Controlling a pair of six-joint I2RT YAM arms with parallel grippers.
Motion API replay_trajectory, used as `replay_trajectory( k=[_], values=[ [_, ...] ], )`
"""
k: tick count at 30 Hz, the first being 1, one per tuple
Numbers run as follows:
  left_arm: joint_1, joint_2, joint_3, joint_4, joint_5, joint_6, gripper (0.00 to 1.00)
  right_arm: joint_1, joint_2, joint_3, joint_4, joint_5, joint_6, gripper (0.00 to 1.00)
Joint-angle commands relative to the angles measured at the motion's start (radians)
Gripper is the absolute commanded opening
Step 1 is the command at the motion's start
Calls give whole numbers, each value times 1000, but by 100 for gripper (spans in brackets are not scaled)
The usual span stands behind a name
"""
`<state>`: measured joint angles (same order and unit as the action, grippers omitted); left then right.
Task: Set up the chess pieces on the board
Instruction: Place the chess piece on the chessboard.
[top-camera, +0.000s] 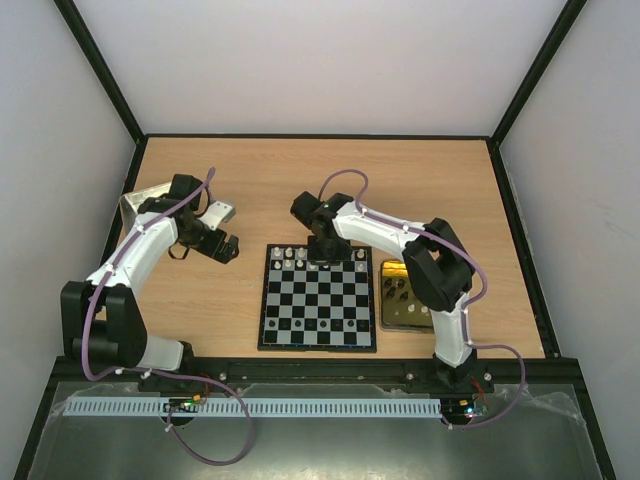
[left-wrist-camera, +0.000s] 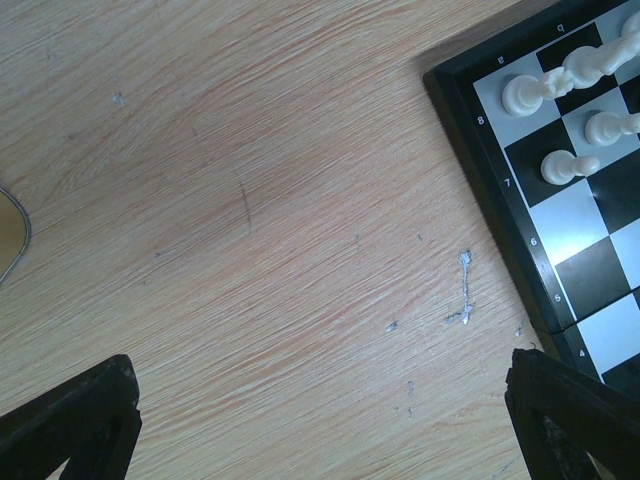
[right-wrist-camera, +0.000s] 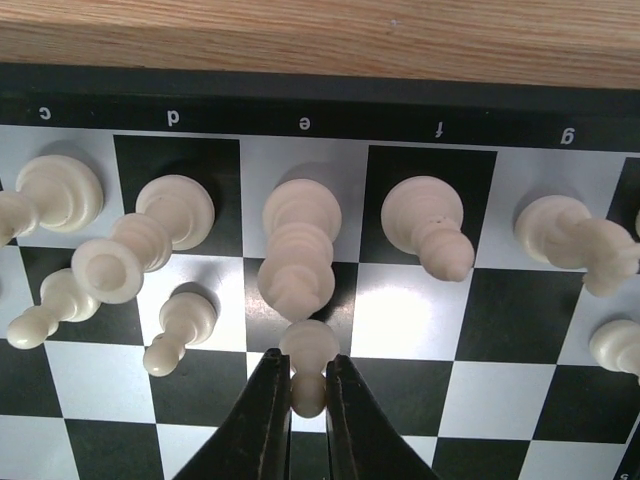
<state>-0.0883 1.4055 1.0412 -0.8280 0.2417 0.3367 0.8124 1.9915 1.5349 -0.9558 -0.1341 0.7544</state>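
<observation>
The board (top-camera: 320, 312) lies flat at the table's middle. White chess pieces (top-camera: 300, 254) stand along its far edge, and several show close up in the right wrist view, among them a tall piece (right-wrist-camera: 298, 245) on the e file. My right gripper (right-wrist-camera: 308, 385) is shut on a white pawn (right-wrist-camera: 310, 345) that stands on the square just in front of that tall piece. My left gripper (top-camera: 228, 248) hangs open over bare wood left of the board (left-wrist-camera: 590, 265), its fingers (left-wrist-camera: 90, 410) far apart with nothing between them.
A gold tin (top-camera: 386, 300) with dark pieces (top-camera: 402, 290) in it sits right of the board. A silver lid (top-camera: 140, 205) leans at the far left; its rim (left-wrist-camera: 12, 235) shows in the left wrist view. White walls ring the table.
</observation>
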Motion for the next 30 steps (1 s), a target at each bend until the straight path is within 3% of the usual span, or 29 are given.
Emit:
replay_trajectory(
  k=[1,22,30],
  values=[
    [5,-17,-12,-3,-5,8,99,8,27,3,2,18,-12,8],
    [5,-15,-21,2,-19,14,99,9,43,2,19,16,-12,9],
    [5,-16,-20,0,-21,16,99,9,41,-6,15,23,-17,17]
  ],
)
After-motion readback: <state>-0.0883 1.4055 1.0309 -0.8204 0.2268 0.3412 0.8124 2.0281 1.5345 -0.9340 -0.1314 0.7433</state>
